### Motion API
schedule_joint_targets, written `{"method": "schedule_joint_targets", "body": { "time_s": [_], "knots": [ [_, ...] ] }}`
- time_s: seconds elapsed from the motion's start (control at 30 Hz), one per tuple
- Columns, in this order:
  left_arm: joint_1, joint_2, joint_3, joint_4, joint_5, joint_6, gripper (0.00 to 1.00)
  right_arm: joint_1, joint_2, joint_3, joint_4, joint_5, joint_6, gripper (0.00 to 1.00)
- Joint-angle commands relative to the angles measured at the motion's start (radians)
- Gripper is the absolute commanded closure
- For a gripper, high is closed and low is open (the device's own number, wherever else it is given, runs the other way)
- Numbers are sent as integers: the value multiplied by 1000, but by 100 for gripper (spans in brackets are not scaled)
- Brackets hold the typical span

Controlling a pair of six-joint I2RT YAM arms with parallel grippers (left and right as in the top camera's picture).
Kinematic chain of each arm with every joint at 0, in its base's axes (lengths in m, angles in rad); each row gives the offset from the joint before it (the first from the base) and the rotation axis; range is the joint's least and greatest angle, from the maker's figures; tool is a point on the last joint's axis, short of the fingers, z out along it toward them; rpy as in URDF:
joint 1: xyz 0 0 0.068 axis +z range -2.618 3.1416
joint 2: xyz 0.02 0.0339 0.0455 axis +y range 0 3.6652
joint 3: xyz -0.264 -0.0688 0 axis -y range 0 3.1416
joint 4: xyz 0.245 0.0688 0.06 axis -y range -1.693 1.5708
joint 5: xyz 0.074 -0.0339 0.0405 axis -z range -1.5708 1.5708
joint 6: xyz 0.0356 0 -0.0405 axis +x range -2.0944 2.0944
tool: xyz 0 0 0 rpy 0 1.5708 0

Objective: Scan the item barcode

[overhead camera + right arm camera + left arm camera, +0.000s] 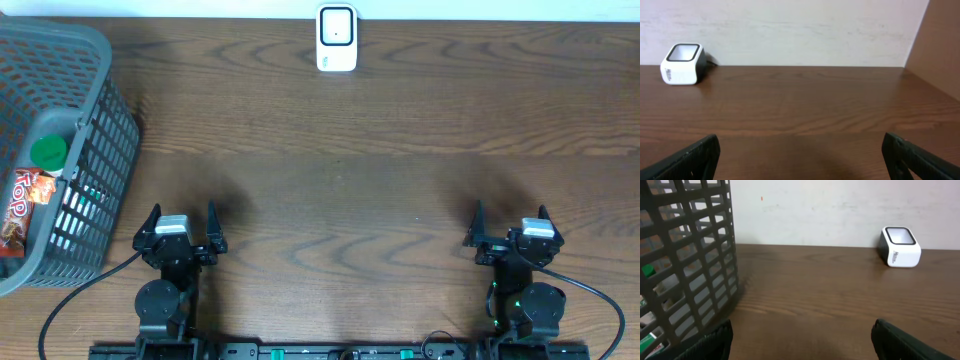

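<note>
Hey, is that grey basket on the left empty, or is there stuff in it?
Not empty. The basket holds a red snack packet and something with a green cap.

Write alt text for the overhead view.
Left gripper and right gripper, both open, hover over a wooden table. A white barcode scanner stands at its far edge; a grey basket with a snack packet sits left.

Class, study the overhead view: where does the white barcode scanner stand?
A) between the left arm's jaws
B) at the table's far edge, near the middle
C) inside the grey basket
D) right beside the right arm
B: the white barcode scanner stands alone at the far edge of the table, well apart from the grey basket.
</note>
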Motion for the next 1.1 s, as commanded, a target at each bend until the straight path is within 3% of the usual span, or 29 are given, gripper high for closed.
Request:
{"method": "schedule_joint_targets", "body": {
  "time_s": [0.0,0.17,0.33,0.57,0.7,0.93,1.07],
  "knots": [
    [-1,-7,-10,-29,51,-18,10,10,-10,-1,-6,-8,-8,1],
    [-1,-7,-10,-21,176,-46,10,10,-10,-1,-6,-8,-8,1],
    [-2,-7,-5,20,468,-84,10,10,-10,-1,-6,-8,-8,1],
    [-1,80,105,16,458,-175,10,10,-10,-1,-6,-8,-8,1],
    [-1,251,299,-45,468,-175,10,10,-10,-1,-6,-8,-8,1],
    [-1,657,851,-419,470,-169,10,10,-10,-1,-6,-8,-8,1],
    [-2,800,1087,-595,519,-171,10,10,-10,-1,-6,-8,-8,1]
  ]
}}
